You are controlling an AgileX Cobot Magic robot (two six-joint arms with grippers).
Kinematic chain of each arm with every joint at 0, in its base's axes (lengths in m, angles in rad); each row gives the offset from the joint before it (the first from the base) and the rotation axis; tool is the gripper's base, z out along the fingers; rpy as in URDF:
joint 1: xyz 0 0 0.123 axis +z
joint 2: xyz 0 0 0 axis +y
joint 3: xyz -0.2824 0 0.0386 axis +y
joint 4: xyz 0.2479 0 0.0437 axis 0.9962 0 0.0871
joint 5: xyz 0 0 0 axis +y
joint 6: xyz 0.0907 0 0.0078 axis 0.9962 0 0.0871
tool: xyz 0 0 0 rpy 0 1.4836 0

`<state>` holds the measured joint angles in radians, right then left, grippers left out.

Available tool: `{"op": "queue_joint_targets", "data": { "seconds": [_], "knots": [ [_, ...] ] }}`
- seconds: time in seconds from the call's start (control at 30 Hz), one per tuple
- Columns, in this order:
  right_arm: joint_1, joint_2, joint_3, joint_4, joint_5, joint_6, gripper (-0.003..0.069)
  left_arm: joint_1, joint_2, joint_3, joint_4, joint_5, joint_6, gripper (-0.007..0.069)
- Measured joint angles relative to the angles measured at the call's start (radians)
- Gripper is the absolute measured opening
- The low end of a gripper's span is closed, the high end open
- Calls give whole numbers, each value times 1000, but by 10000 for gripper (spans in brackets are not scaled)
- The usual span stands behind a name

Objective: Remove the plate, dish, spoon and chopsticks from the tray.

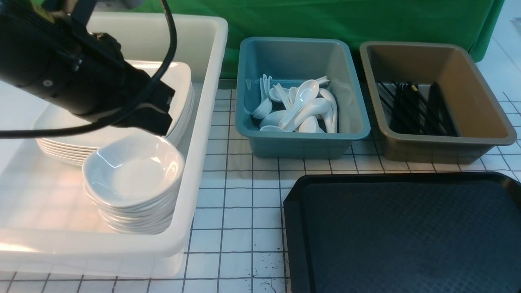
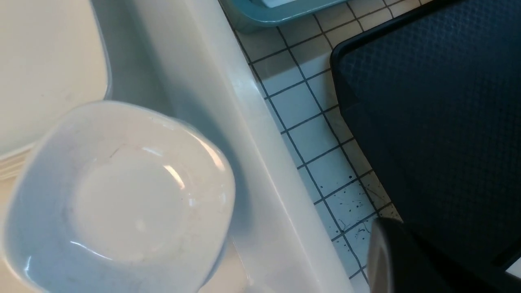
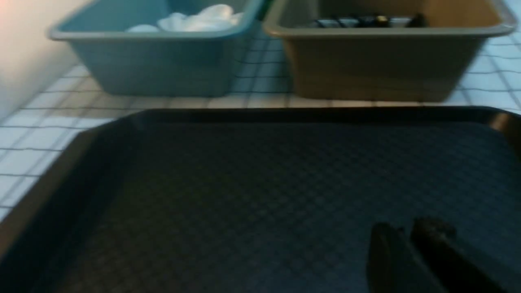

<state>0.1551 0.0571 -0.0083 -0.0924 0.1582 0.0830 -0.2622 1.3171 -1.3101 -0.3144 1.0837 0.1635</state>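
Note:
The black tray (image 1: 407,236) lies bare at the near right, with nothing on its textured floor (image 3: 244,183). My left gripper (image 1: 156,122) hangs shut and empty just above a stack of small white dishes (image 1: 132,171); the top dish (image 2: 122,195) sits directly under the wrist, and one dark finger (image 2: 390,260) shows. Behind the dishes is a stack of large white plates (image 1: 179,81). White spoons (image 1: 301,108) lie in the blue tub. Black chopsticks (image 1: 415,108) lie in the brown tub. My right gripper (image 3: 407,232) hovers low over the tray, its fingertips slightly apart, holding nothing.
A big white tub (image 1: 203,142) at the left holds the plates and dishes. The blue tub (image 1: 301,142) and brown tub (image 1: 439,150) stand side by side behind the tray. White gridded tabletop (image 1: 236,211) separates the white tub and the tray.

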Motion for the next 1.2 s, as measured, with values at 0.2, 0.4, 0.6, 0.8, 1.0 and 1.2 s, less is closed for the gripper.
{"op": "queue_joint_targets", "data": {
  "seconds": [0.2, 0.4, 0.6, 0.8, 1.0, 1.2],
  "knots": [
    [-62, -42, -1, -9, 9, 0, 136, 0, 0, 0, 13, 22, 1, 4],
    [-90, -42, -3, -10, 15, 1, 153, -1, -22, 2, 14, 130, 69, 4],
    [-90, -42, -3, -10, 15, 1, 168, -1, -162, 51, 24, 131, 69, 4],
    [-90, -42, -3, -10, 15, 1, 181, -1, -397, 263, 4, 101, 69, 4],
    [-90, -42, -3, -10, 15, 2, 192, -2, -678, 572, -137, -170, 69, 4],
    [-90, -42, -3, -10, 15, 3, 199, -2, -900, 795, -228, -596, 69, 4]
  ]
}}
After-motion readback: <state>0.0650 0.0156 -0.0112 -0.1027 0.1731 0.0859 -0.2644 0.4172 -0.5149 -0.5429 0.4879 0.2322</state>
